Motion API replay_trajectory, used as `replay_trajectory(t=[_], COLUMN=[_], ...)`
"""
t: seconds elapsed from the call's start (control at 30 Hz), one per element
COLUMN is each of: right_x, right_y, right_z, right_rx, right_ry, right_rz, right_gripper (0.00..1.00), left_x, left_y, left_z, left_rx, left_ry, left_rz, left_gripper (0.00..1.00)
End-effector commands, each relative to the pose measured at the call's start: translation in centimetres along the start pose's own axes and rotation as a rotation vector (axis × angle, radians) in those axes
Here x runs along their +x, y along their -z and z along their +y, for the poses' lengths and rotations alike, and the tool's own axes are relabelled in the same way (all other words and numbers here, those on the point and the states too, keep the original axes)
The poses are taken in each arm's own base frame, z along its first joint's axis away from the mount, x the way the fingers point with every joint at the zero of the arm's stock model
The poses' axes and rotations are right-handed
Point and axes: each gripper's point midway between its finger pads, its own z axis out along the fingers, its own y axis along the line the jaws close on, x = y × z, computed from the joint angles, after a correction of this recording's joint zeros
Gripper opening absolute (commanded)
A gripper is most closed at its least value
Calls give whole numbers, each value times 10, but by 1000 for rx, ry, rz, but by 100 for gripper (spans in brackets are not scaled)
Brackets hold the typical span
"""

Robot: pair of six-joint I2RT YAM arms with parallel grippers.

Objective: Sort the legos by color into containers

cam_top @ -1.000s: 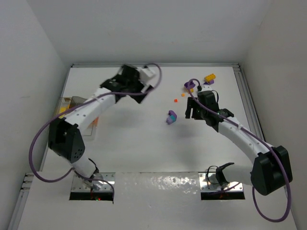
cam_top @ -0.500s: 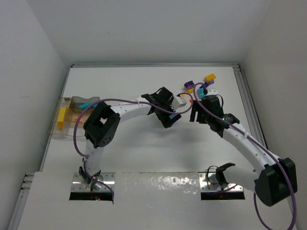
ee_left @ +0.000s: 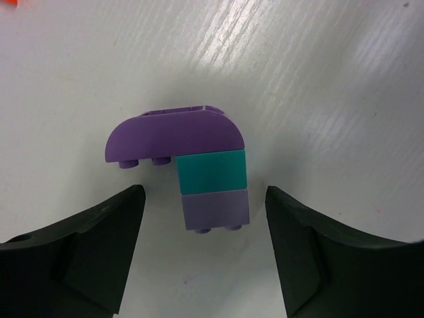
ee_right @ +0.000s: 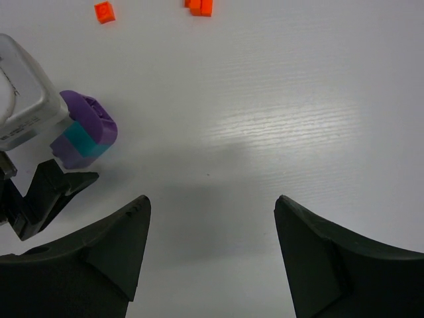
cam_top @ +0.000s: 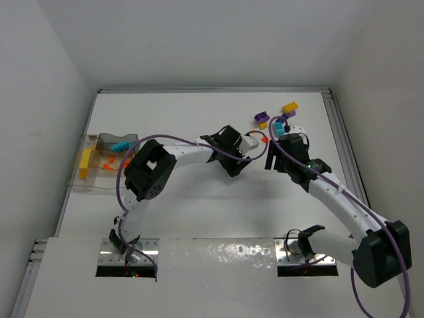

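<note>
A cluster of joined legos, a purple curved piece on teal and lavender bricks, lies on the white table. My left gripper is open, with a black finger on each side of the cluster's lavender end and not touching it. The cluster also shows in the right wrist view; in the top view my left gripper hides it. My right gripper is open and empty over bare table, just right of the left one. The clear divided container sits at the left edge, holding yellow, teal and orange pieces.
Loose legos lie at the back right: a purple one, a yellow one, a teal and purple one and small orange bits. Orange bits also show in the right wrist view. White walls enclose the table.
My left arm swung from the back left to the table's middle and came down over the purple and teal cluster. My right gripper shifted slightly right.
</note>
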Motion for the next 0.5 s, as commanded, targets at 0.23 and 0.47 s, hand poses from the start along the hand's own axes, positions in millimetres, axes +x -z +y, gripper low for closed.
replay_trajectory(t=[0.23, 0.47], right_x=[-3, 1], right_y=[6, 7], right_z=[-6, -6], right_rx=[13, 10], right_ry=[-25, -26], right_rz=[-34, -22], right_gripper=[75, 75], left_x=[-28, -26], left_y=[-10, -18], left_z=[-3, -3], left_rx=[8, 8], left_ry=[28, 59], left_rz=[-93, -90], left_gripper=[60, 25])
